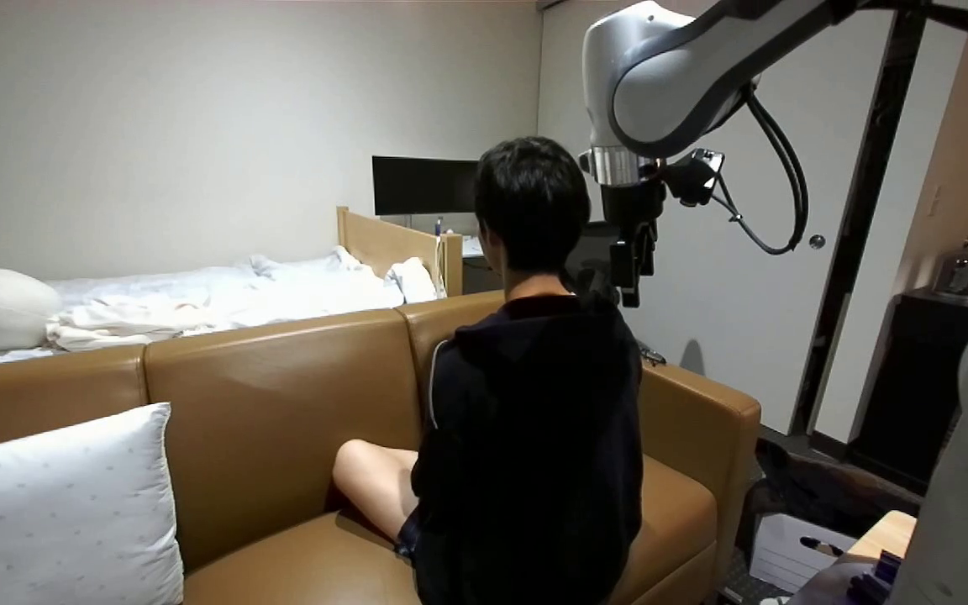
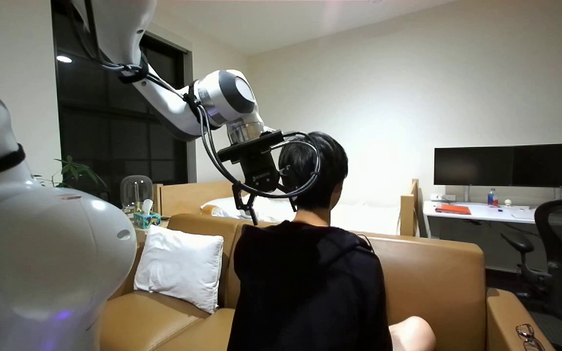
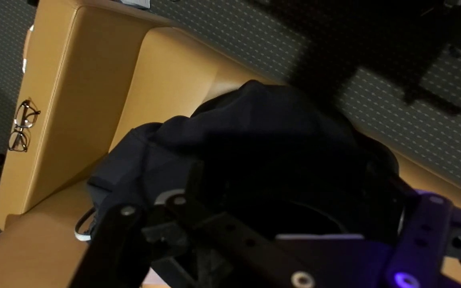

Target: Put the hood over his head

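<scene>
A person with short black hair sits with his back to both exterior views, and his head [image 1: 532, 202] [image 2: 332, 161] is bare. He wears a dark navy hoodie [image 1: 534, 454] [image 2: 310, 297]. Its hood [image 1: 526, 336] [image 2: 305, 239] lies down behind his neck. In the wrist view the dark cloth [image 3: 254, 110] fills the middle, and its folds are hard to make out. My gripper [image 1: 631, 290] [image 2: 274, 215] points down beside and behind his head, just above shoulder height. Its fingers [image 3: 288, 176] are spread apart, with dark cloth below them. I cannot tell whether they touch it.
He sits on a brown leather sofa [image 1: 282, 403] [image 2: 432, 268]. White pillow [image 1: 55, 512] [image 2: 181, 263] lies on it. Glasses [image 3: 23, 126] [image 2: 530, 336] rest on the sofa arm. A bed [image 1: 198, 294] stands behind the sofa, and a desk with monitors [image 2: 510, 165] is farther off.
</scene>
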